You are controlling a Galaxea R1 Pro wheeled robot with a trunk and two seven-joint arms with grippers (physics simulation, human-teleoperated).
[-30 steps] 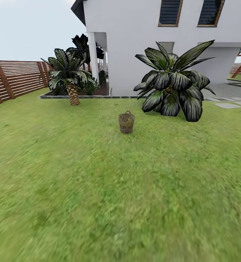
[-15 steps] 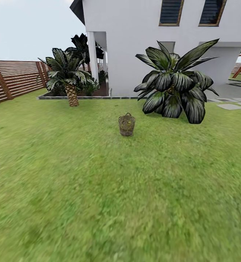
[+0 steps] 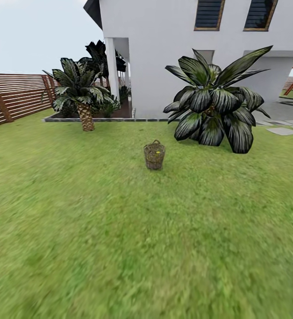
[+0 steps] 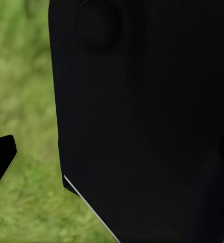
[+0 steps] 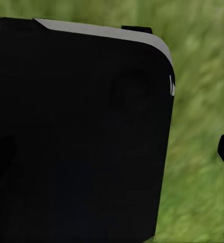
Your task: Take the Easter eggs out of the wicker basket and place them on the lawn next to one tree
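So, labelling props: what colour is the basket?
Brown open weave basket, clearest in the head view.

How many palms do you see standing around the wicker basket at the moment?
2: a scaly-trunked palm behind the wicker basket to its left near the fence, and a broad-leaved palm behind it to its right; others may be hidden.

I see the wicker basket [image 3: 154, 156] standing on the lawn [image 3: 120, 230], well ahead of me. Something small lies inside it. Far left of it stands a palm [image 3: 81, 95], far right a broad-leaved palm [image 3: 215, 104]. The house [image 3: 195, 48] rises behind both, and a fence [image 3: 18, 95] runs along the far left.
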